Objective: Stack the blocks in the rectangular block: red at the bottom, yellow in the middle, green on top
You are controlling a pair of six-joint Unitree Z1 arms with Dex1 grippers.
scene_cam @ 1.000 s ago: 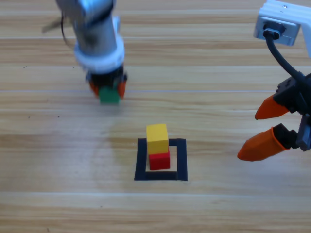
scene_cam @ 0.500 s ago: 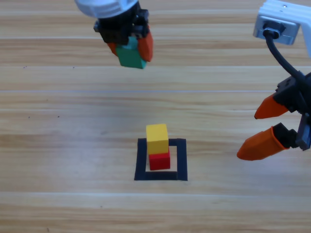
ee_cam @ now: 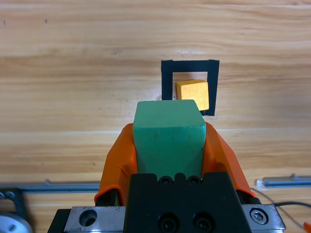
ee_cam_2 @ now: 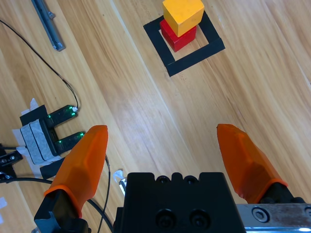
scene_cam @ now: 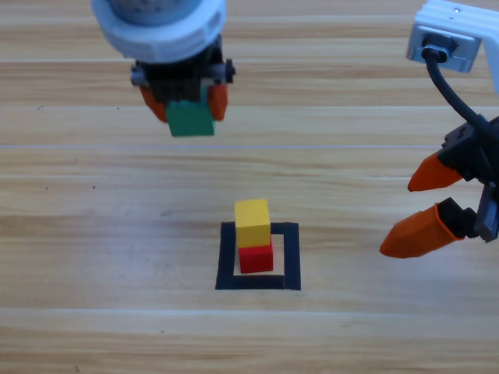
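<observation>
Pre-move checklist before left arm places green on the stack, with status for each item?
1. Green cube held in the left pincer: ok, orange jaws shut on both its sides.
2. Yellow cube sits on the red cube: ok.
3. Stack inside the black tape outline: ok.
4. Yellow top face bare: ok, nothing on it in the left wrist view.
5. Right pincer away from the stack: ok, open at the right edge.
6. Green cube aligned over the stack: not ok, it is up and to the left of it in the high view.
</observation>
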